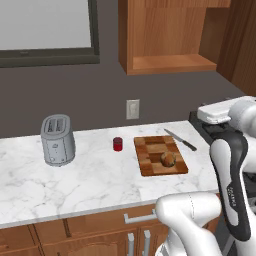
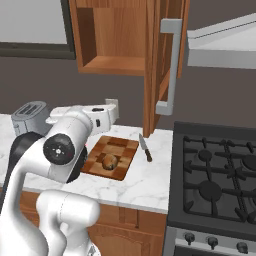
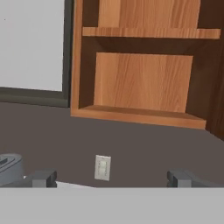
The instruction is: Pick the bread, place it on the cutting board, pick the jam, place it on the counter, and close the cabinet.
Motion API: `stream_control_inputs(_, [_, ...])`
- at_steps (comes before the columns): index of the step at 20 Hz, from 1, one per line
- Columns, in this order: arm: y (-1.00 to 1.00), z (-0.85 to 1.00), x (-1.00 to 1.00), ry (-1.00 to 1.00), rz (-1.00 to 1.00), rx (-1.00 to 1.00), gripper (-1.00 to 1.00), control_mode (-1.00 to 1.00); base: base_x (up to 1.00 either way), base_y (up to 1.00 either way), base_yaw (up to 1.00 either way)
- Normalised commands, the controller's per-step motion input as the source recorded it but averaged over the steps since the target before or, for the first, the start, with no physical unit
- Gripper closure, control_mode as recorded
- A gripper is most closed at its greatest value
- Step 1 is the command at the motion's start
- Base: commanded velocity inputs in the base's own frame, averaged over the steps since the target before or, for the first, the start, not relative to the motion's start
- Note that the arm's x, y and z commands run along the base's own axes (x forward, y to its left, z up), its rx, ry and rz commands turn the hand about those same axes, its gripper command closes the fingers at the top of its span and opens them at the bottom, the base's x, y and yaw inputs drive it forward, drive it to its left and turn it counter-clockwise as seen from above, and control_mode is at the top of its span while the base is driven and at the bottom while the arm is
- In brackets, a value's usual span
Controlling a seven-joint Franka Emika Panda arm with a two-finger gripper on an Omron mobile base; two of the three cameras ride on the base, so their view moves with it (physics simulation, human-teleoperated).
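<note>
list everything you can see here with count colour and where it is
bread: one, golden brown, on the cutting board
cutting board: one, checkered light and dark brown, on the counter right of the jam
jam: one, red jar, standing on the counter between toaster and board
counter: one, white marble with grey veins, over brown drawers
cabinet: one, medium brown, on the wall, door open, shelves bare
toaster: one, silver grey, left on the counter
knife: one, dark handle, silver blade, on the counter right of the board
wall outlet: one, white, on the dark wall above the counter
stove: one, black burners, right of the counter
gripper: one, dark fingers wide apart, holding nothing, facing the cabinet
</note>
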Motion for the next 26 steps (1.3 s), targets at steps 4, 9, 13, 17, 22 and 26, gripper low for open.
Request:
stream_control_inputs(4, [-0.21, 0.07, -0.22, 0.00, -0.01, 0.00, -1.00, -1.00, 0.00, 0.00, 0.00])
stream_control_inputs(9, [-0.14, 0.01, -0.16, -0.01, -0.02, 0.00, -1.00, -1.00, 0.00, 0.00, 0.00])
stream_control_inputs(13, [-0.09, 0.00, -0.13, -0.03, -0.04, 0.00, -1.00, -1.00, 0.00, 0.00, 0.00])
stream_control_inputs(17, [-0.17, 0.00, -0.13, -0.01, -0.06, 0.00, -1.00, -1.00, 0.00, 0.00, 0.00])
stream_control_inputs(22, [-0.21, 0.00, -0.16, 0.00, -0.08, 0.00, -1.00, -1.00, 0.00, 0.00, 0.00])
stream_control_inputs(26, [-0.28, 0.00, -0.23, 0.00, -0.08, 0.00, -1.00, -1.00, 0.00, 0.00, 0.00])
